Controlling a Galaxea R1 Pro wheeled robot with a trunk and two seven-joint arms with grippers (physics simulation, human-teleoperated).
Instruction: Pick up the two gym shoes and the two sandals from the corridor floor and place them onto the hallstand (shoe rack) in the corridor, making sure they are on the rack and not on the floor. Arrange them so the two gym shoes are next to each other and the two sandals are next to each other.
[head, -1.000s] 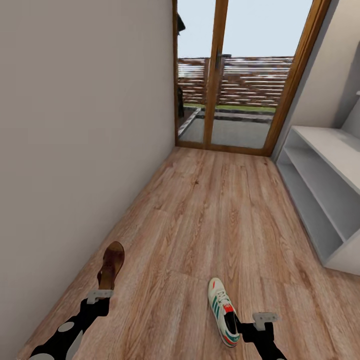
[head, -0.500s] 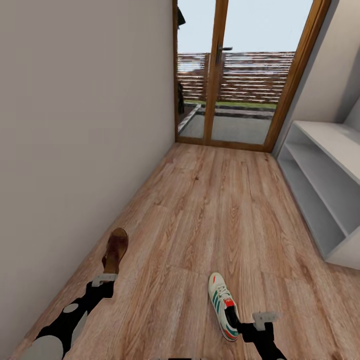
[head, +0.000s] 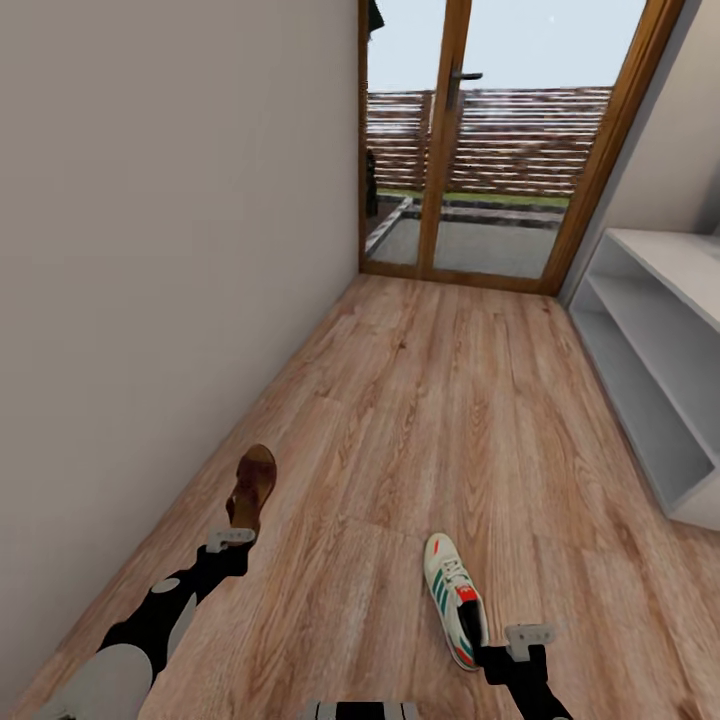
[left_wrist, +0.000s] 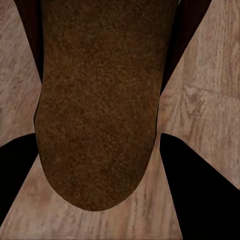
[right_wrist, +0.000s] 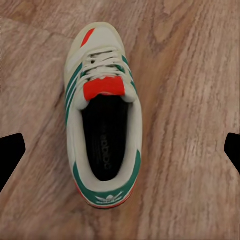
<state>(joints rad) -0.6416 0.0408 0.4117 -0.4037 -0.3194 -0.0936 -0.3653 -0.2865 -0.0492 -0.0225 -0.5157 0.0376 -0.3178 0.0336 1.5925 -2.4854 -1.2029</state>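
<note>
Hovering nearest the robot, the right gripper (head: 527, 634) sits just behind the heel of a gym shoe (head: 455, 599) lying flat on the corridor floor (head: 440, 420); its fingers are spread wide, with nothing between them. The left gripper (head: 230, 540) is closed around the heel end of a brown sandal (head: 251, 488), close to the left wall (head: 170, 230). Over the last second the left arm has carried that sandal forward and a little toward the middle of the corridor, while the head view has tilted so the glass door (head: 470, 150) and the hallstand (head: 650, 340) sit higher and further right. My judgement is that one sandal is in hand and on its way, the shoe is not yet grasped, and nothing rests on the rack.

The right wrist view gives what the head view cannot: the gym shoe (right_wrist: 102, 115) from straight above, green stripes, red tongue patch, dark opening, with the two fingertips well apart at either edge, neither touching it. The left wrist view shows the sandal (left_wrist: 97, 105) pressed between the dark fingers (left_wrist: 187, 45), its rounded end hanging over planks, though whether it is clear of the floor I cannot tell. Farthest off, the hallstand's grey tiers stand against the right wall, well apart from both items
</note>
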